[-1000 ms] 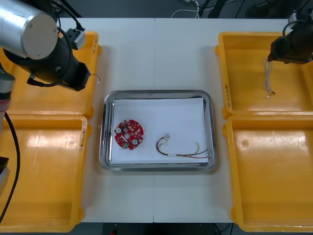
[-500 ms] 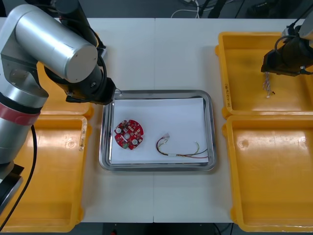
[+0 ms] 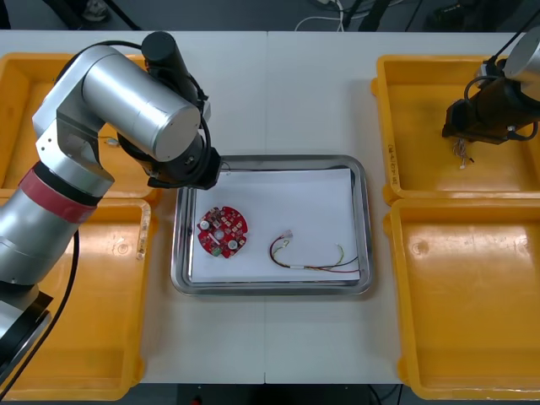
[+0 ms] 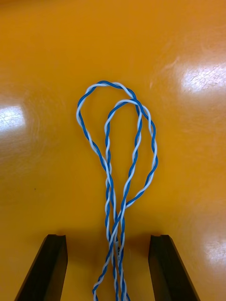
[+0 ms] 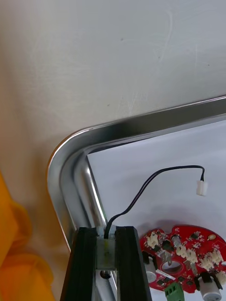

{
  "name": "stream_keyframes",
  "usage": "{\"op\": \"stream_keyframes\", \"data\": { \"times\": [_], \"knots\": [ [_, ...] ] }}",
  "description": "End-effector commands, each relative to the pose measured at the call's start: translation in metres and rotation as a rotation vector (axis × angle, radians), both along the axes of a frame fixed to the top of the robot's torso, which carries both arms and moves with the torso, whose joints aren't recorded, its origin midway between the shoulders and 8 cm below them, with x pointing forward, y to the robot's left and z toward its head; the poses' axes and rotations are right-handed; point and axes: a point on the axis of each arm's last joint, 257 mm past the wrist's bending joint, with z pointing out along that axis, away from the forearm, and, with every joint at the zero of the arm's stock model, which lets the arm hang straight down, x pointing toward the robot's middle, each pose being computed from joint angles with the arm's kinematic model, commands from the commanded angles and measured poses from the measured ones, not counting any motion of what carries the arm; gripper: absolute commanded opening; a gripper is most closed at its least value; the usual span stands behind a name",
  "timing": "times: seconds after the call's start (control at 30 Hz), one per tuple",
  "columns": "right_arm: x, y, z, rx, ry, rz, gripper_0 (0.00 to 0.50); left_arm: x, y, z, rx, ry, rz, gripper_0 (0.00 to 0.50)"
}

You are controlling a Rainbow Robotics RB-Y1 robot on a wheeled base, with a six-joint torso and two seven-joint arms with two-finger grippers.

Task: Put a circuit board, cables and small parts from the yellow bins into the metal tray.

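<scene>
My left gripper (image 3: 213, 171) hangs over the far left corner of the metal tray (image 3: 270, 160), shut (image 5: 106, 237) on one end of a black cable (image 5: 141, 195). The cable's white plug dangles just above the white lining, close to the round red circuit board (image 3: 223, 232) (image 5: 186, 256). A red and yellow cable (image 3: 314, 257) lies in the tray to the right of the board. My right gripper (image 3: 460, 133) is low in the far right yellow bin (image 3: 418, 93). It is open (image 4: 108, 268), and its fingers straddle a looped twisted blue and white cable (image 4: 123, 155) on the bin floor.
Two yellow bins flank the tray on the left (image 3: 80, 295) and a second one sits at the near right (image 3: 464, 295). The tray's rim (image 5: 70, 155) curves right beside my left fingers. Bare table lies beyond and in front of the tray.
My left arm swung from the far left bin to the tray's far left corner. My right gripper moved left and down over the blue and white cable.
</scene>
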Motion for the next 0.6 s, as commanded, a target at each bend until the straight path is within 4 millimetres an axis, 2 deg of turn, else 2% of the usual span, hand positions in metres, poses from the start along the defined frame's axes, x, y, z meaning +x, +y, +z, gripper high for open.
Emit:
{"op": "stream_keyframes", "data": {
  "times": [0.03,0.23,0.27,0.3,0.33,0.37,0.4,0.53,0.6],
  "knots": [
    [0.015,0.014,0.027,0.007,-0.043,0.005,0.500,0.012,-0.031,0.018,-0.027,-0.064,-0.029,0.000],
    [0.013,0.013,0.023,0.001,-0.035,0.010,0.500,0.013,-0.039,0.009,-0.031,-0.068,-0.037,0.000],
    [0.013,0.013,0.022,-0.001,-0.033,0.009,0.463,0.013,-0.039,0.006,-0.031,-0.066,-0.036,0.000],
    [0.013,0.013,0.022,0.000,-0.033,0.010,0.405,0.013,-0.040,0.006,-0.031,-0.065,-0.036,0.000],
    [0.012,0.012,0.020,0.000,-0.030,0.009,0.405,0.013,-0.040,0.003,-0.031,-0.063,-0.035,0.000],
    [0.011,0.012,0.019,0.000,-0.029,0.009,0.191,0.013,-0.039,0.001,-0.030,-0.058,-0.030,0.000],
    [0.011,0.011,0.018,-0.001,-0.027,0.008,0.143,0.014,-0.039,0.000,-0.030,-0.057,-0.027,0.000],
    [0.010,0.008,0.014,-0.009,-0.029,0.010,0.093,0.013,-0.037,-0.001,-0.032,-0.056,-0.020,0.003],
    [0.010,0.007,0.012,-0.015,-0.032,0.013,0.084,0.013,-0.038,-0.001,-0.036,-0.054,-0.015,0.007]
  ]
}}
